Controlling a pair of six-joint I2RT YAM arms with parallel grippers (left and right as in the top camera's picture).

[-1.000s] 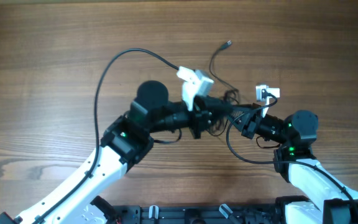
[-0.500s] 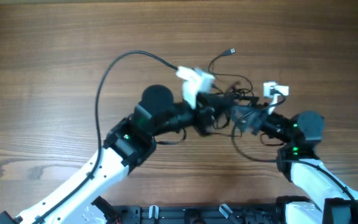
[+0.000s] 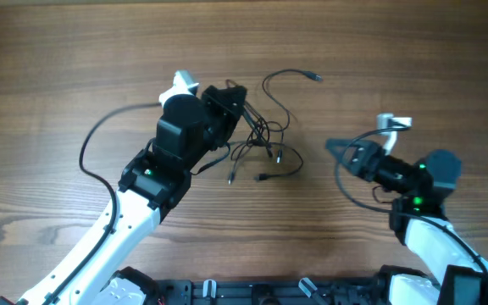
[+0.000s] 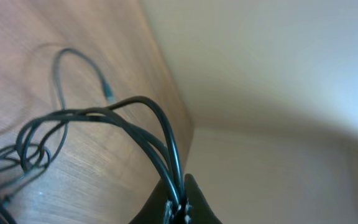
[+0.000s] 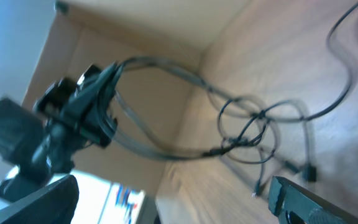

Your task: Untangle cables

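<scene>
The cables are thin black wires in a loose tangle at the table's middle. One strand runs out to a small plug at the back. My left gripper is shut on a few strands, lifted above the wood. In the left wrist view those strands arch out of the pinched jaws of the left gripper. My right gripper stands open to the right of the tangle, touching no wire. Its wrist view shows the tangle ahead of the right gripper, whose wide-apart fingers hold nothing.
A thicker black arm cable loops in the air left of the left arm. Another arm cable curls beside the right wrist. Bare wooden table lies behind and to both sides.
My right gripper has opened, let go of the cables and drawn back to the right. The left arm has swung left and back, dragging the held strands and spreading the tangle.
</scene>
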